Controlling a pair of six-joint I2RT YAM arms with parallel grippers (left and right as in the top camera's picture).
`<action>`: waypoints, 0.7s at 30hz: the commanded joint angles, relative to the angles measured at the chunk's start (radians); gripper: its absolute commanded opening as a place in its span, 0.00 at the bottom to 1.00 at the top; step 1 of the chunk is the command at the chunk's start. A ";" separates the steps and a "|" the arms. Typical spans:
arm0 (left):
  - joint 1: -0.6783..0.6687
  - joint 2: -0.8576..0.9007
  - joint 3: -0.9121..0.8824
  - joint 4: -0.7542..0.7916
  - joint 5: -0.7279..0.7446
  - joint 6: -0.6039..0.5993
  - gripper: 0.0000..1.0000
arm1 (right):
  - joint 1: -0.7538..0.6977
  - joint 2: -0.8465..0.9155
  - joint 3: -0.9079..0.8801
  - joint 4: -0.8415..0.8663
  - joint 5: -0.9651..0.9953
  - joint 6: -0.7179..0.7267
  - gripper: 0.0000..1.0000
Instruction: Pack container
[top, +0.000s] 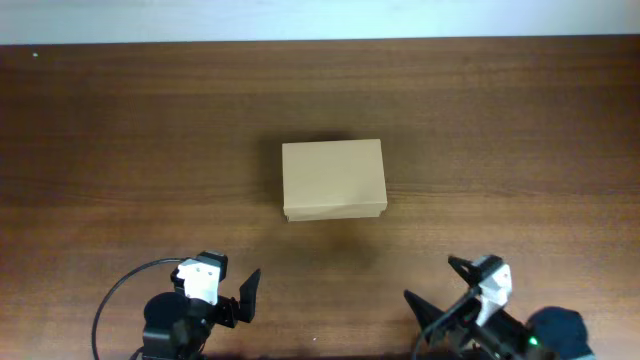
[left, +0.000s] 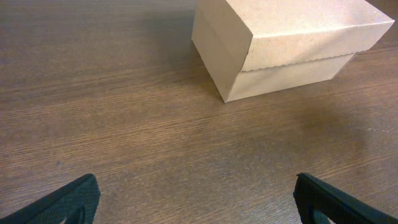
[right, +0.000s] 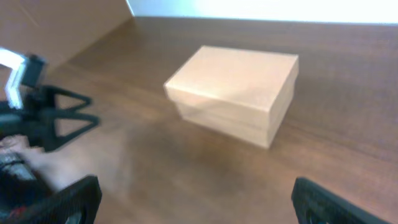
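Plainly the container sat shut at the middle of the table. From it, the left gripper hung at seven o'clock and the right gripper at five, both spread wide and empty, well apart. Opening it well probably meant one steadying the base while the other raised the lid's front edge.

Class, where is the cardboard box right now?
Overhead, the cardboard box sits closed at the middle of the table, ahead of the left gripper and right gripper, touching neither.

Matt, slightly rough tan-brown rectangular cardboard box rests on a smooth, dark brown wood-grain table with soft sheen.
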 joint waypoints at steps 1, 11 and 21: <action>0.005 -0.010 -0.005 0.003 -0.007 -0.006 0.99 | -0.003 -0.046 -0.087 0.056 0.052 -0.065 0.99; 0.005 -0.010 -0.005 0.003 -0.007 -0.006 0.99 | 0.042 -0.088 -0.236 0.097 0.074 -0.064 0.99; 0.005 -0.010 -0.005 0.003 -0.007 -0.006 0.99 | 0.090 -0.088 -0.358 0.158 0.105 -0.064 0.99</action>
